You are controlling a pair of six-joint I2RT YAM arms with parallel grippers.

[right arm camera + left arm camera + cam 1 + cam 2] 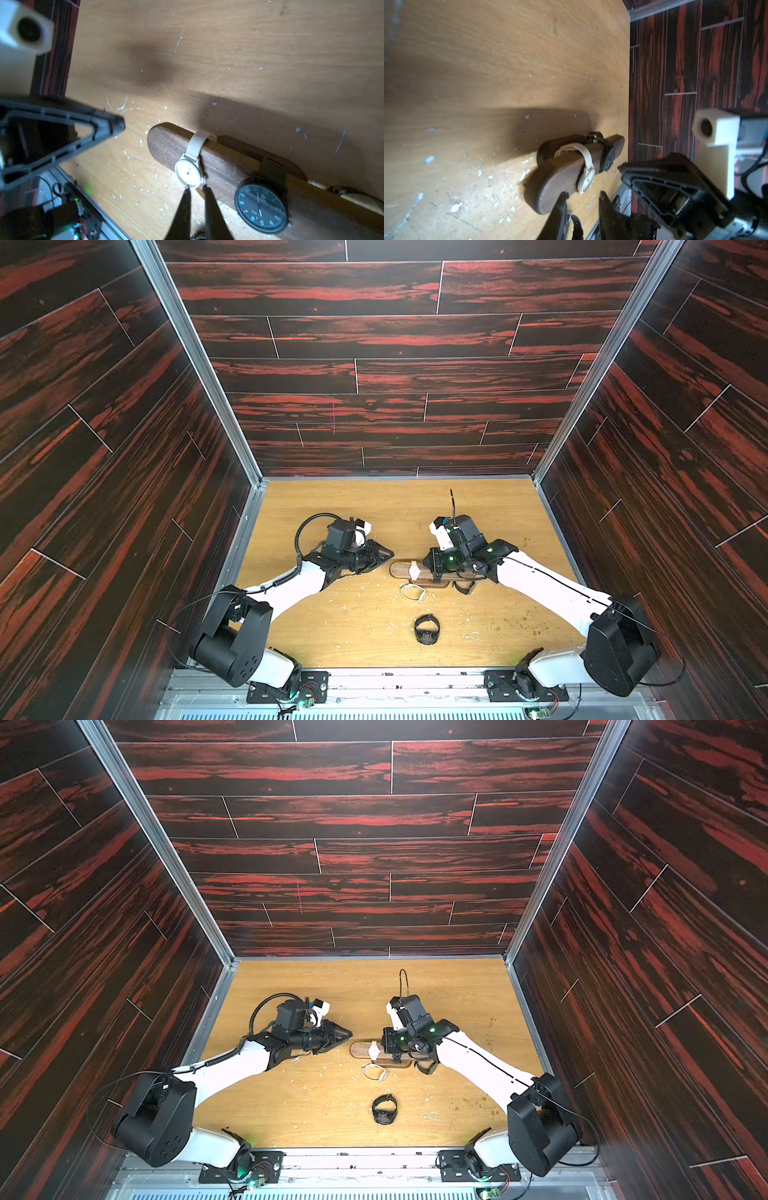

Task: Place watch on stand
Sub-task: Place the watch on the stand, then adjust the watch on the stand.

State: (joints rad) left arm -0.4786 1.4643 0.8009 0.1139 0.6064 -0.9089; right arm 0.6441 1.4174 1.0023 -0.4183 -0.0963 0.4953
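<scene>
The light oak-grain desk is boxed in by dark, red-streaked panel walls on three sides, with a metal rail along its near edge. Near its middle sits the stand, a long dark-brown wooden bar with rounded ends on a small wooden base. It lies crosswise between the two arms, so either can reach an end.

The left claw hovers just off the bar's bare rounded end, fingers partly apart and holding nothing. The right claw hangs at the bar's near side, its tips parted by a narrow gap and empty.

The black watch with blue numerals, round-faced, is strapped around the bar just beside the right claw. The white watch, small with a pale strap, rings the bar between that one and the free end, its case almost at the right claw's tips.

A second black watch lies buckled on open desk nearer the rail, well apart from the stand; it probably goes on next. A cream loop lies just in front of the base.

The free end offers a bare stretch for sliding a strap on, and the left claw crowds it.
</scene>
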